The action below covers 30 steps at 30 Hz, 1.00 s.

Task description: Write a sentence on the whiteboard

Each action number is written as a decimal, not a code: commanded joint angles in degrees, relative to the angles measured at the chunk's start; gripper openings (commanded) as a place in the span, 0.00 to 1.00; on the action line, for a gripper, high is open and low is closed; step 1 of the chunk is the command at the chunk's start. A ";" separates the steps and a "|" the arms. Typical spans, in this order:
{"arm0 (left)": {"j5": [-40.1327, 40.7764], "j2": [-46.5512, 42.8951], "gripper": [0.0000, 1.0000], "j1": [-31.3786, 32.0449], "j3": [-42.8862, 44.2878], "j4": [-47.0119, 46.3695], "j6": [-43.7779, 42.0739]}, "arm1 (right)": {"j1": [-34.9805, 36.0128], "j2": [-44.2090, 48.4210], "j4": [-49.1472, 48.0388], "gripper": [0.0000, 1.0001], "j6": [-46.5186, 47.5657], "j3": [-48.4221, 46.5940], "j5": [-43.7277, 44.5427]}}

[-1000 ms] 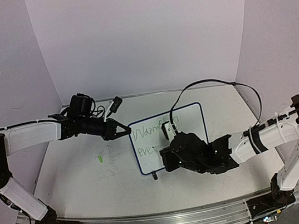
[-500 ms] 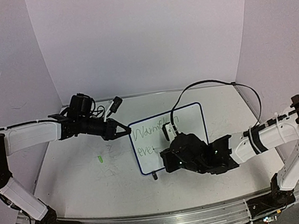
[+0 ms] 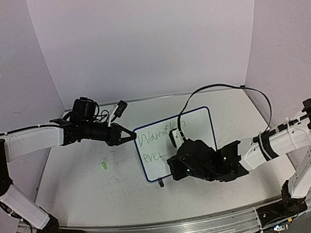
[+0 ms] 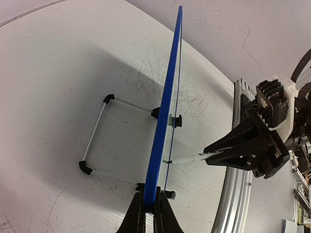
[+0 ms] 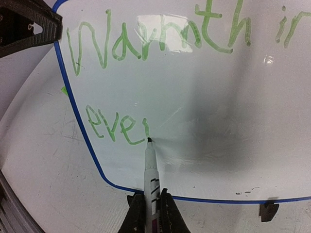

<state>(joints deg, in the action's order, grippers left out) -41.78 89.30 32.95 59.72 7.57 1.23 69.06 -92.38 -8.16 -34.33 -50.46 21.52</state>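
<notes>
On the left, my left gripper (image 4: 149, 208) is closed tight on the blue rim of the whiteboard (image 3: 198, 123), pinching its left edge. The board stands tilted on its wire feet in the middle of the table (image 3: 84, 186). A small green speck (image 3: 103, 165) lies on the table to the left of the board, well apart from it.

On the board, the sentence (image 5: 160, 41) is partly written in green. The top line reads "Warmth in" and runs from the left rim toward the right. The second line starts at the left with "eve" and one short stroke of a following letter. The rest of that line, out to the right rim, is bare white.

The marker (image 5: 150, 170) has its tip on the board right at that last stroke, so I judge the writing to be mid-word. My right gripper (image 5: 148, 208) is clamped shut around the marker's barrel, near the lower rim of the board.

By my reckoning the job is somewhat past halfway. The first line is done, the second is barely begun, and I cannot tell from here how many words remain. After that the marker has to lift clear and the left gripper has to let go of the rim.
</notes>
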 commanded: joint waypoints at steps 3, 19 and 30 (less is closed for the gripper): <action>2.81 -1.07 0.00 0.19 -0.09 -0.51 -3.64 | -0.06 -0.26 0.89 0.00 0.07 -0.69 1.10; 2.86 -1.13 0.00 0.24 -0.10 -0.44 -3.70 | -0.06 -0.70 0.77 0.00 -0.98 0.15 0.91; 2.99 -1.22 0.00 0.27 -0.14 -0.35 -3.78 | -0.06 -0.66 0.77 0.00 -1.80 1.21 -0.02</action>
<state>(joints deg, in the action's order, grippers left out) -41.76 89.30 32.97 59.72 7.57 1.21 69.06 -92.51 -8.12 -35.00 -50.44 21.14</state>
